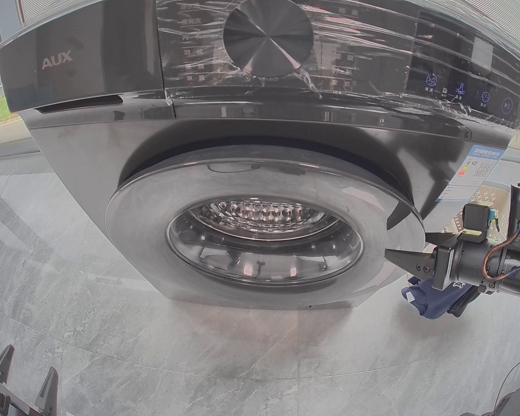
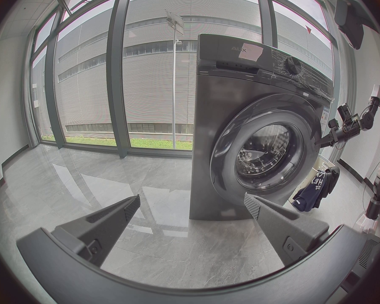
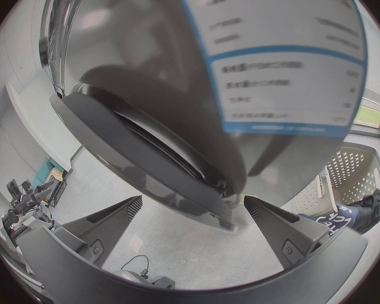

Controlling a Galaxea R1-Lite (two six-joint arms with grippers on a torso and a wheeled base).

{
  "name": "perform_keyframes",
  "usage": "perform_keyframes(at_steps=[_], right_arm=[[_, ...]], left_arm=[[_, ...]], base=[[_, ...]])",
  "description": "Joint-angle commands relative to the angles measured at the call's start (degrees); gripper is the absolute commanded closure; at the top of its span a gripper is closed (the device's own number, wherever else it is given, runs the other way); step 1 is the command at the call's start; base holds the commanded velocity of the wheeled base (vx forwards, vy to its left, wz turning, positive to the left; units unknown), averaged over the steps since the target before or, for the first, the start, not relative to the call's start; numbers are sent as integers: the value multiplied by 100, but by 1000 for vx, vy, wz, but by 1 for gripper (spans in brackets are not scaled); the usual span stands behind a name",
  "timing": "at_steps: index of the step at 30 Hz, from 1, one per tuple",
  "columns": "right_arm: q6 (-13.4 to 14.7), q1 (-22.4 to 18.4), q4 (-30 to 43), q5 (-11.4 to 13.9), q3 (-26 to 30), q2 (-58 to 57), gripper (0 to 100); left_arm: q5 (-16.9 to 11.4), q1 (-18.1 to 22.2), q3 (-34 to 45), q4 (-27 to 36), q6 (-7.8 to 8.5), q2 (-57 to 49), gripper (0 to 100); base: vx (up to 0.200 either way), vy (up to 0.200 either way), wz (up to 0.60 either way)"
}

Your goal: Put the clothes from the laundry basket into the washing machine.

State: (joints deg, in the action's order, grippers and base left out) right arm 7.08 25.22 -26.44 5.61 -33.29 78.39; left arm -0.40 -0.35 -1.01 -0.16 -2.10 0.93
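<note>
Clearly the door [image 1: 144, 215] of the washing machine [image 1: 98, 140] looks shut; the right gripper [image 1: 407, 245], spread and empty, brackets its right edge. Just right of the machine, dark clothes [image 1: 430, 301] droop over the laundry basket [image 3: 354, 165]: soft, light, limp, probably best pinched at a bunched fold on the rim.

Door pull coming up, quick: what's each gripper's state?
Left gripper: open, empty.
Right gripper: open at the washing machine door edge, empty.

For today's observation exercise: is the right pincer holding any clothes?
No, the right pincer is open at the door, while the blue garment hangs on the basket.
</note>
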Motion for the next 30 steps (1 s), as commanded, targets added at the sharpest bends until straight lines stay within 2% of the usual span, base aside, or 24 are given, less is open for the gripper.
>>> perform_keyframes(at_steps=[1,6,11,12,17,22,25,28,30], right_arm=[[4,158,-1,-7,-81,230,0],[30,396,-1,-16,-2,239,0],[30,422,-1,-16,165,177,0],[12,422,43,-16,438,-131,0],[4,448,78,11,780,-412,0],[4,378,16,-33,675,-245,0],[4,141,-80,-16,359,221,0],[4,176,-177,-7,236,344,0],[4,194,-195,11,236,362,0]], left_arm=[[-4,0,101,-2,-1,-93,0],[-4,0,101,-2,-1,-93,0],[-4,0,101,-2,-1,-93,0],[-4,0,101,-11,-1,-93,0],[-4,0,101,-2,-1,-93,0],[-4,0,101,-2,8,-93,0],[-4,0,101,-2,-1,-93,0],[-4,0,101,-2,-1,-93,0],[-4,0,101,-2,-1,-93,0]], base=[[0,0,0],[0,0,0],[0,0,0],[0,0,0],[0,0,0],[0,0,0],[-200,0,0],[-200,0,0],[0,0,0]])
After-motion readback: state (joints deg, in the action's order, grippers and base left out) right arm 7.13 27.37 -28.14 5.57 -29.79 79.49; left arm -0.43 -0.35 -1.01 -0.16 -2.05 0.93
